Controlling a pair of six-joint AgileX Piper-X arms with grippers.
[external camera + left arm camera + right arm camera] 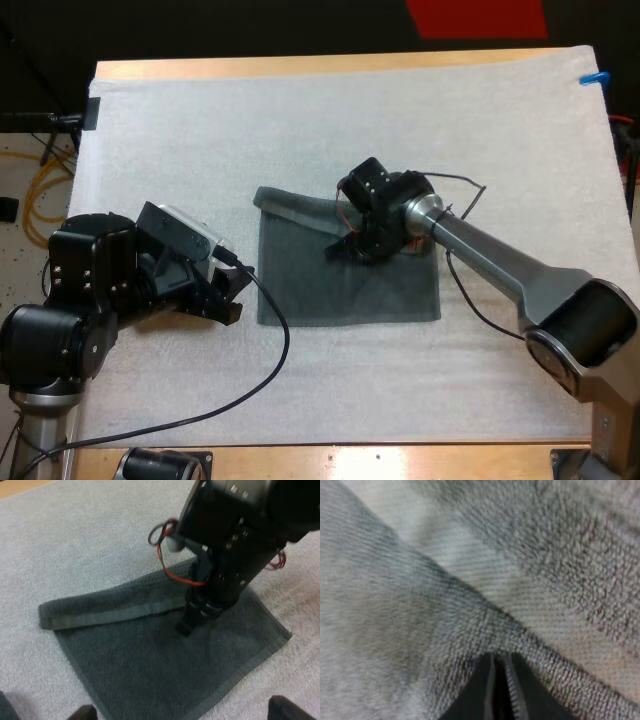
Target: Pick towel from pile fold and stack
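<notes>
- A dark grey-green terry towel [350,285] lies spread nearly flat at the middle of the white foam mat [300,120]. A narrow strip along its far edge is turned over onto the cloth.
- The right gripper [352,245] stands tips-down on the towel, just inside that turned strip. In its own wrist view the two black fingers [475,700] press together with no cloth pinched at their tips.
- The left gripper [238,295] waits just off the towel's left edge, its fingertips [82,712] spread wide and holding nothing.
- The step in hand looks to be smoothing the towel. The closed fingers hold no cloth, so a low, slow sweep across the towel toward its near edge seems wise, lest the fabric slip free.
- The free left gripper could pin the towel's left edge so the sheet does not drag. The turned strip would need flattening for a square fold.
</notes>
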